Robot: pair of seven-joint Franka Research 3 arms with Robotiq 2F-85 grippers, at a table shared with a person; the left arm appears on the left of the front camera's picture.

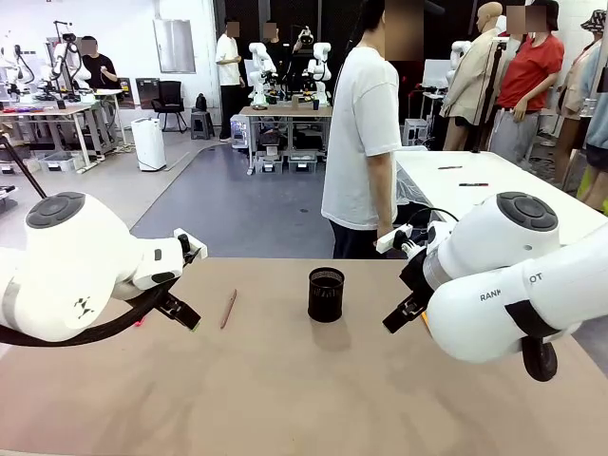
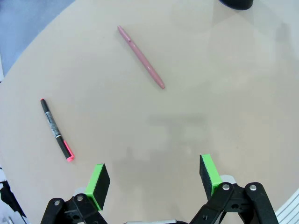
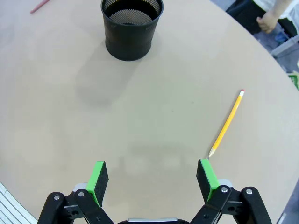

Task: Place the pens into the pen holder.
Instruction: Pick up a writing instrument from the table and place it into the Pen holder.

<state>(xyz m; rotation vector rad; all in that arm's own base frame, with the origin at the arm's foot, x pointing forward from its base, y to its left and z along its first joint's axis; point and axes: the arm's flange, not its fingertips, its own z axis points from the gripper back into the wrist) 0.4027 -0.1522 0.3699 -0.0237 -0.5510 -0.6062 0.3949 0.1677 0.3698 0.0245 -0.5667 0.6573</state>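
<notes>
Closest to us, at the bottom of the left wrist view, our left gripper (image 2: 153, 179) hangs over the table (image 2: 196, 93) with its fingers spread wide and nothing between them. We judge it is poised to choose a pen. Just up and left of it lies the black marker (image 2: 56, 129), pink end nearest. Farther up, in the upper middle, lies the pink pen (image 2: 140, 57), flat and well apart from the marker.

Our right gripper (image 3: 152, 179) is likewise spread and empty at the bottom of its view. The yellow pencil (image 3: 227, 123) slants up from just beside the finger at lower right, probably the easiest first pick. Beyond, at the top of that frame, the pen holder (image 3: 132, 28) stands upright and empty, so we see nothing to block a drop. Farthest off, in the upper right corner, a person's hand (image 3: 268, 21) hangs past the table edge, clear of our likely path.
</notes>
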